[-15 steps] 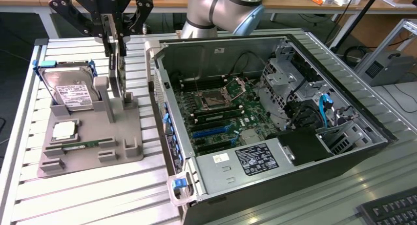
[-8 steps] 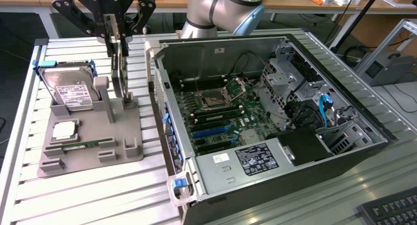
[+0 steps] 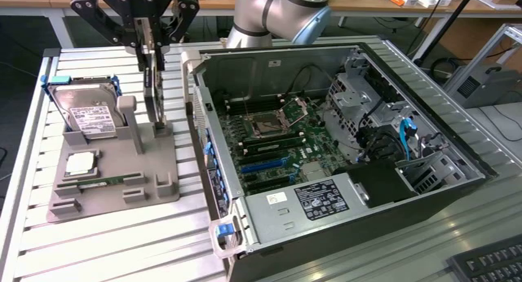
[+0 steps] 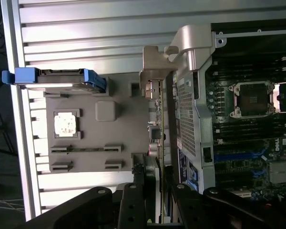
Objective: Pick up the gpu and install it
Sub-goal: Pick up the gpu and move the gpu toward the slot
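Black gripper [image 3: 148, 48] has its fingers [image 4: 136, 187] clenched on the gpu [image 3: 153, 92], card upright over the grey holder tray [image 3: 114, 202], just beside the open PC case [image 3: 269, 65], on the exterior view's left.

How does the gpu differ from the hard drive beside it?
The gpu is a thin dark card standing upright; the hard drive is thicker, silver, leaning back. The hard drive has blue rails; the gpu has none. The tool is over the gpu, not the hard drive. Only the hard drive sits in the gray rack.
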Robot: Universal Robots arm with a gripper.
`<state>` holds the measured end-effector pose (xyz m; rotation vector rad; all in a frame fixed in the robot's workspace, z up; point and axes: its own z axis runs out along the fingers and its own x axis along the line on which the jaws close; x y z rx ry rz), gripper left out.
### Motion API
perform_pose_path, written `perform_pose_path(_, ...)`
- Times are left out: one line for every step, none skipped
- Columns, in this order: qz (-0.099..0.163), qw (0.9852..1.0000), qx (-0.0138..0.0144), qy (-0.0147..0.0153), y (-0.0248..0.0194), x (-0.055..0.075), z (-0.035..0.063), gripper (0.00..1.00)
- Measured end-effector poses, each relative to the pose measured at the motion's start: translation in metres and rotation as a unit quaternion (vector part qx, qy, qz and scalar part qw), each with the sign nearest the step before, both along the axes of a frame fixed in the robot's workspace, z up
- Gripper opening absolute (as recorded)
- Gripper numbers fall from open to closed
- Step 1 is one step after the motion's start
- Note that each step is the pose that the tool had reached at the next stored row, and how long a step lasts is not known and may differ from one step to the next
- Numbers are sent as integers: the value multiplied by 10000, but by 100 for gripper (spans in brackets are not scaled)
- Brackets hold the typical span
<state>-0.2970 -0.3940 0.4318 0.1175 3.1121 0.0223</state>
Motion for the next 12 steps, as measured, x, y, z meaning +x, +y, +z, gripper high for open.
perform_pose_path(0, 10000, -2, 0, 0, 4, 0, 27)
perform_pose_path(0, 10000, -3, 0, 0, 6, 0, 27)
perform_pose_path(0, 10000, -3, 0, -1, 9, 0, 27)
perform_pose_path(0, 10000, -3, 0, 0, 11, 0, 27)
perform_pose_path(0, 10000, -3, 0, -1, 13, 0, 27)
perform_pose_path(0, 10000, -6, 0, 0, 18, 0, 27)
perform_pose_path(0, 10000, -8, 0, 0, 19, 0, 27)
perform_pose_path(0, 10000, -11, 0, -1, 20, 0, 27)
perform_pose_path(0, 10000, -15, 0, -1, 21, -1, 27)
perform_pose_path(0, 10000, -24, 0, 0, 24, -1, 27)
perform_pose_path(0, 10000, -33, 0, 0, 27, 0, 27)
perform_pose_path(0, 10000, -41, 0, 0, 29, -1, 27)
